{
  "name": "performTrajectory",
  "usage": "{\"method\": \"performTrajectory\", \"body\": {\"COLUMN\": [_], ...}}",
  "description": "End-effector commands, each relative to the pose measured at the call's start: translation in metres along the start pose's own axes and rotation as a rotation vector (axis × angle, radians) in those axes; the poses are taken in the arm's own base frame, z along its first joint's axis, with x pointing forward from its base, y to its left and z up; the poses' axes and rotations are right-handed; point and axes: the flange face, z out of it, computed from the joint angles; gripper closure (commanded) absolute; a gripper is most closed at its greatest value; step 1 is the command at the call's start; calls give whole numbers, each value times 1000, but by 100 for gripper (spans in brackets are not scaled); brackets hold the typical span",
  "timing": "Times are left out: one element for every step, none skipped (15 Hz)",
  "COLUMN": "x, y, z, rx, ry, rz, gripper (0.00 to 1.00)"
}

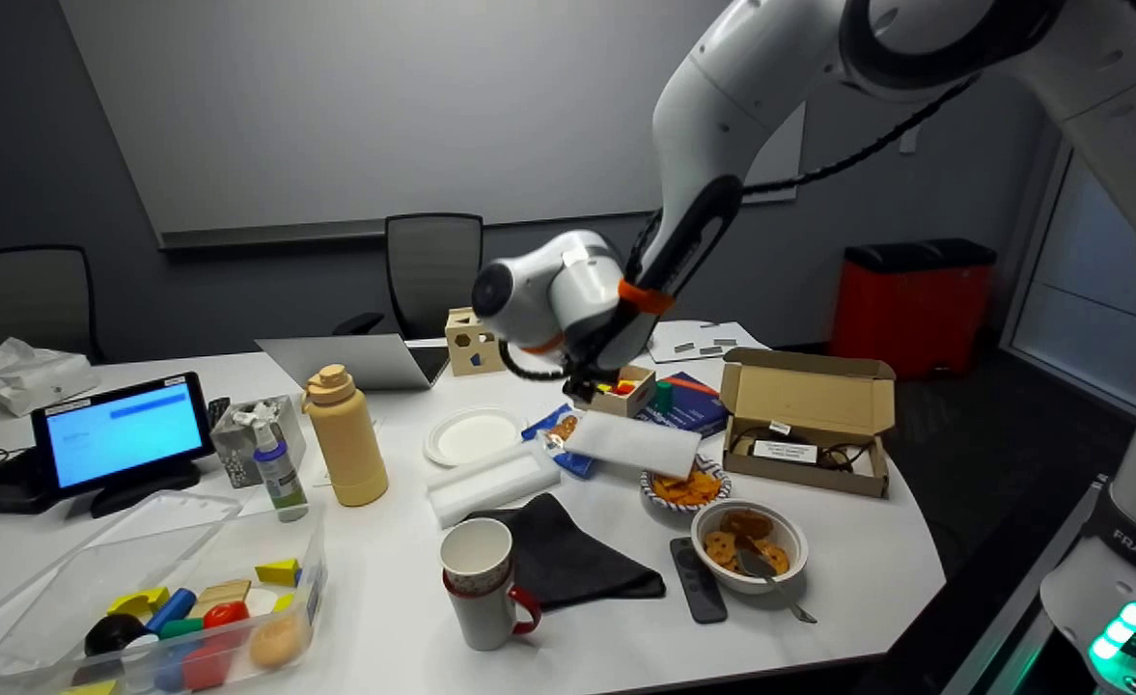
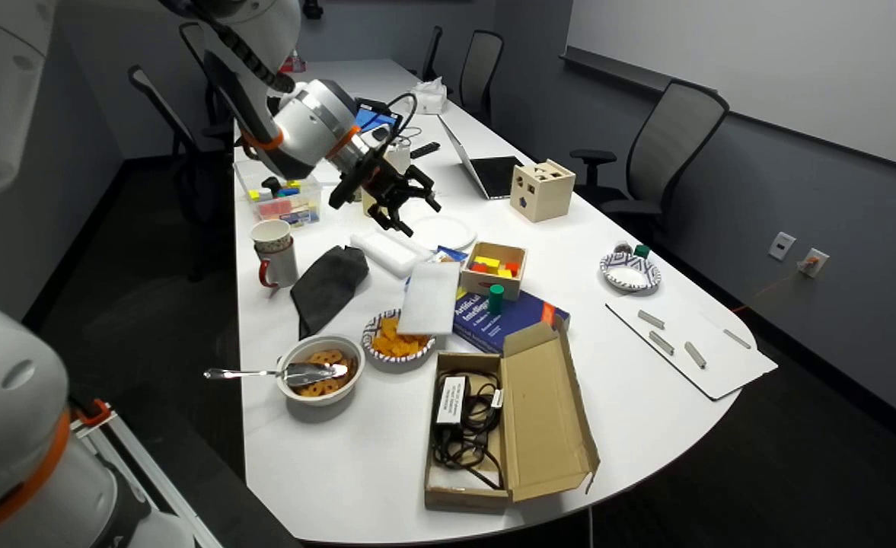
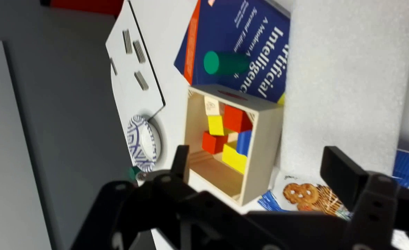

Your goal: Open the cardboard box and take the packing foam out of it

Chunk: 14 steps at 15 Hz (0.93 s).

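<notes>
The brown cardboard box stands with its lid (image 1: 809, 391) swung open, and the lid shows open in both exterior views (image 2: 543, 415). Black cables and a labelled adapter lie inside it. A flat white slab of packing foam (image 1: 633, 444) lies outside the box, over a blue snack bag and the rim of a chip bowl (image 2: 431, 298). A second white foam piece (image 1: 492, 483) with a recess lies on the table (image 2: 392, 253). My gripper (image 2: 421, 217) is open and empty, above the table near the plate. In the wrist view, its fingers (image 3: 257, 156) are wide apart, with the slab beyond the right finger.
A wooden box of coloured blocks (image 3: 263, 156) and a blue book (image 3: 239, 38) with a green cylinder (image 3: 225, 63) sit beside the slab. A chip bowl (image 1: 685, 490), a pretzel bowl with spoon (image 1: 749, 545), stacked mugs (image 1: 485, 589) and a black cloth (image 1: 568, 560) stand nearer the edge.
</notes>
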Motion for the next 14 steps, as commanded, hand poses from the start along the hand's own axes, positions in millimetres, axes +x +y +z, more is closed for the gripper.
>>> {"method": "performTrajectory", "body": {"x": [-46, -58, -72, -87, -104, -116, -128, -141, -152, -162, -171, -180, -186, -193], "y": [73, 89, 102, 110, 117, 119, 118, 117, 116, 114, 110, 107, 102, 97], "z": [8, 21, 36, 56, 75, 94, 110, 122, 132, 142, 152, 159, 168, 177], "rx": [113, 143, 176, 213, 255, 303, 351, 399, 452, 504, 557, 608, 659, 698], "ry": [-144, -186, -225, -264, -305, -332, -360, -385, -399, -404, -404, -406, -408, -411], "rz": [93, 128, 163, 194, 208, 224, 237, 253, 266, 282, 290, 305, 320, 331], "gripper": [0, 0, 0, 0, 0, 0, 0, 0, 0, 0, 0, 0, 0, 0]}}
